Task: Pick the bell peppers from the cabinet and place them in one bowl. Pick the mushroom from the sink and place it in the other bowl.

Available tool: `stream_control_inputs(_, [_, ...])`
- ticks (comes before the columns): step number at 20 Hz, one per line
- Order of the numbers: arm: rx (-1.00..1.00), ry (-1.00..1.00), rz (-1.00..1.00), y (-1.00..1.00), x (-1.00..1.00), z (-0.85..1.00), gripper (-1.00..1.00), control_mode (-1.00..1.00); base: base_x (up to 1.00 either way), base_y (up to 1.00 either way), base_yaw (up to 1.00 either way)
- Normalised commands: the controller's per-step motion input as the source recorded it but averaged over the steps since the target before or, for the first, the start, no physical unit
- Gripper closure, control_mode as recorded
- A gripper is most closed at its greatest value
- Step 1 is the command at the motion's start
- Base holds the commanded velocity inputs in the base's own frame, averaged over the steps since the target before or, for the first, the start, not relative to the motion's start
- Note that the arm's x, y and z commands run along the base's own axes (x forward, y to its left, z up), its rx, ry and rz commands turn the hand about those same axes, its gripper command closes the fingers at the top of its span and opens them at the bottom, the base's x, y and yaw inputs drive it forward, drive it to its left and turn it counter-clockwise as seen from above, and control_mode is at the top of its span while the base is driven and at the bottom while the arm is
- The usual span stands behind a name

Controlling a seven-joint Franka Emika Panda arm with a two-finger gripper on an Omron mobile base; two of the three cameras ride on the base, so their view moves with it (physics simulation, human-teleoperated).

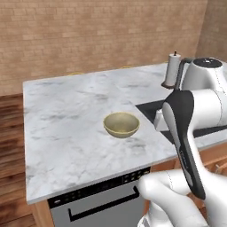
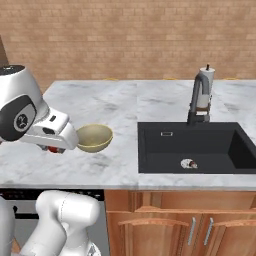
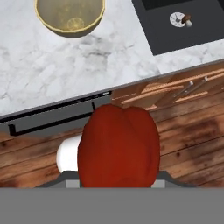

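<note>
A glossy red bell pepper (image 3: 117, 148) sits large in the hand view, with my gripper (image 2: 52, 148) shut on it and its fingertips hidden behind it. The hand hovers over the counter's front edge, just left of the yellow-cream bowl (image 2: 94, 137) (image 1: 121, 124) (image 3: 70, 15), which looks empty. To the right is the black sink (image 2: 225, 150) (image 3: 153, 30), and a small brown-capped mushroom (image 2: 189, 163) (image 3: 187, 19) lies by its drain. The cabinet and the other bowl are out of view.
A dark arched faucet (image 2: 196, 97) and a paper towel roll (image 2: 207, 85) (image 1: 172, 70) stand behind the sink. Below the marble counter (image 1: 66, 133) are a dishwasher front with a bar handle (image 1: 102, 206) and wooden doors (image 2: 200, 230). A brick wall lies behind.
</note>
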Motion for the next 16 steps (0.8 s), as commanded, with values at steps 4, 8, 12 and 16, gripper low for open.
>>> stream_control_inputs(4, [0.0, 0.0, 0.0, 0.0, 0.0, 0.0, 1.0, 1.0, 0.41, 0.05, 0.04])
stream_control_inputs(8, [0.0, 0.0, 0.02, 0.02, 0.24, 0.0, 1.0, -1.0, 0.22, 0.04, 0.01])
stream_control_inputs(12, [0.0, 0.0, 0.05, 0.04, 0.57, -0.02, 1.0, -1.0, 0.0, 0.0, 0.0])
stream_control_inputs(16, [0.0, 0.0, 0.06, 0.08, 0.65, -0.07, 1.0, -1.0, 0.0, 0.0, 0.0])
